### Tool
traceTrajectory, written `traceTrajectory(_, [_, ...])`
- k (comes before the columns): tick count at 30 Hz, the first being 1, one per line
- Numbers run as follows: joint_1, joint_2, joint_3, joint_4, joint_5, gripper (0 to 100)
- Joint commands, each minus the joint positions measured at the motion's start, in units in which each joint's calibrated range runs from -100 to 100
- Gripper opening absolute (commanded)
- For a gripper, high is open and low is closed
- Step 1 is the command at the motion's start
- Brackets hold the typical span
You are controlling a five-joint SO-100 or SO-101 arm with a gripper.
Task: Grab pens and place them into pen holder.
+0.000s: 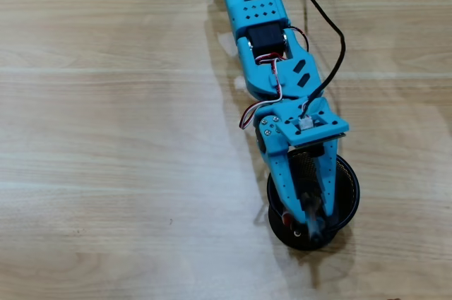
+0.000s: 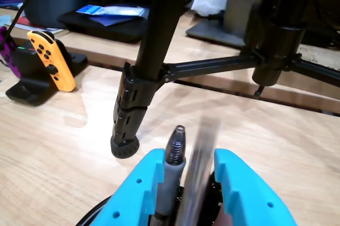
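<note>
In the overhead view my blue gripper (image 1: 313,224) hangs right over the round black mesh pen holder (image 1: 351,194) at the lower right. A dark pen (image 1: 308,198) lies between the fingers, and something red (image 1: 284,217) shows inside the cup. In the wrist view the gripper (image 2: 188,157) is open. A clear pen with a grey rubber sleeve (image 2: 172,170) stands against the left finger. A second pen (image 2: 201,167), motion-blurred, is in the gap and apart from the right finger. The holder's rim (image 2: 95,212) peeks out below.
A black tripod leg (image 2: 133,103) with its foot (image 2: 124,147) stands on the wooden table just beyond the holder, with a crossbar (image 2: 212,66) running right. An orange controller (image 2: 49,58) sits on a dock at far left. A black cable (image 1: 332,32) runs along the arm.
</note>
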Motion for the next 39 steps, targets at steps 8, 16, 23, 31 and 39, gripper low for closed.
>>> traceTrajectory(8, [-0.1, -13.7, 4.4, -0.3, 0.2, 10])
traceTrajectory(16, [1.2, -32.1, 28.8, -0.2, 0.8, 2])
traceTrajectory(23, [3.8, -57.7, 61.8, -0.2, 8.3, 2])
traceTrajectory(31, [6.6, -80.1, 93.1, -0.2, 16.5, 2])
traceTrajectory(39, [8.0, -101.5, 121.6, -0.4, 27.0, 2])
